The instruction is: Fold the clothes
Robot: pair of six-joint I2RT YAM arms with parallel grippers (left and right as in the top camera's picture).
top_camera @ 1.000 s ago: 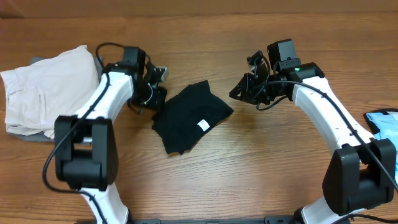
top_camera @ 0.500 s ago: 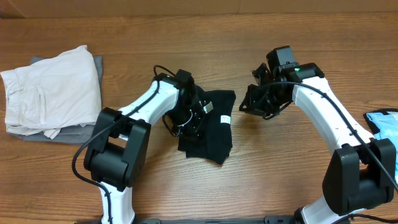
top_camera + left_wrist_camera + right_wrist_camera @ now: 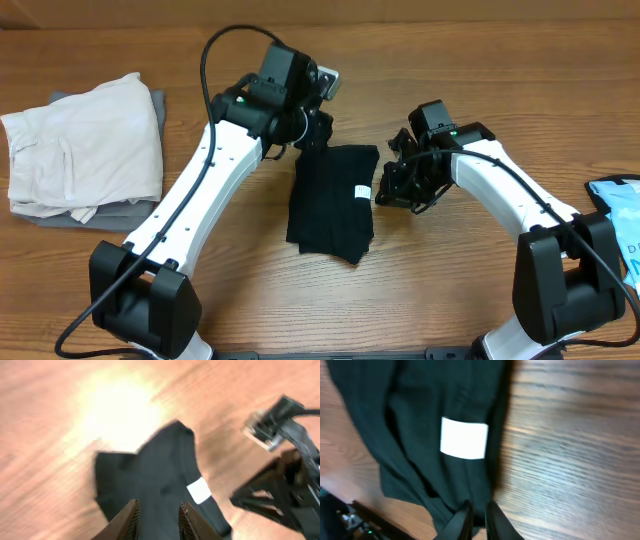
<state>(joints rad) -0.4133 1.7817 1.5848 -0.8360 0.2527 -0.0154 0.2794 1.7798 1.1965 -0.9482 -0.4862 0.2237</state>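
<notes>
The clothes (image 3: 330, 205), a black T-shirt with a small white label (image 3: 362, 190), lie folded into a narrow upright strip mid-table. My left gripper (image 3: 313, 135) hovers over the shirt's far left corner. In the left wrist view its fingers (image 3: 132, 516) stand apart above the black fabric (image 3: 150, 470), with nothing between them. My right gripper (image 3: 383, 192) sits at the shirt's right edge. The right wrist view shows that gripper (image 3: 478, 510) nearly closed, hovering over the dark hem (image 3: 470, 490) just below the label (image 3: 464, 437).
A folded off-white garment (image 3: 80, 150) lies on a grey one at the far left. A light blue printed item (image 3: 620, 215) sits at the right edge. The right arm's gripper also shows in the left wrist view (image 3: 280, 475).
My left gripper let go of the shirt, opened, and rose toward the far side. The right gripper moved down toward the shirt's right edge.
</notes>
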